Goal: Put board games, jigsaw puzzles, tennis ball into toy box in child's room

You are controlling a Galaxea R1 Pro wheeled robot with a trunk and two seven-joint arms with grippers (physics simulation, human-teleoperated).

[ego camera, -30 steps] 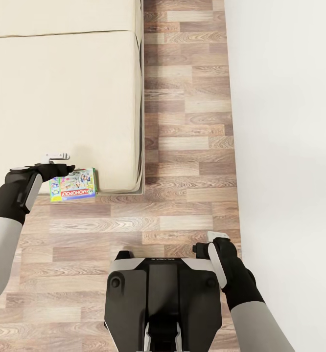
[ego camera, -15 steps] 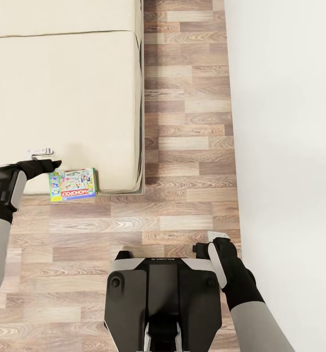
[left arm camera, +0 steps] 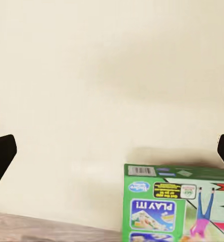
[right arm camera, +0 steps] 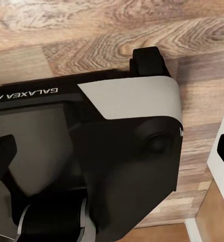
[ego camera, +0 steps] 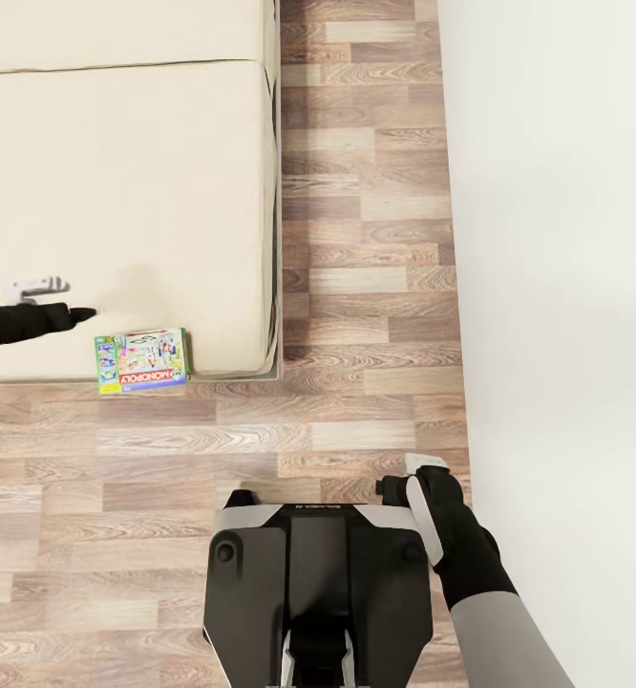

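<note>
1 board game (ego camera: pixel 142 360), green/blue box w/ red lettering, lies flat at the near edge of the bed (ego camera: pixel 127 191), toward its near right corner, slightly overhanging the mattress edge above the wood floor (ego camera: pixel 356 287). Left gripper (ego camera: pixel 55 301) hovers over the mattress just beside the box, not touching; in left wrist view its fingertips (left arm camera: pixel 2 154) stand wide apart w/ nothing between, box (left arm camera: pixel 177 204) ahead. Right gripper (ego camera: pixel 423 468) hangs by the robot base (ego camera: pixel 318 573), spread wide, empty. White wall (ego camera: pixel 557 287) at right.
</note>
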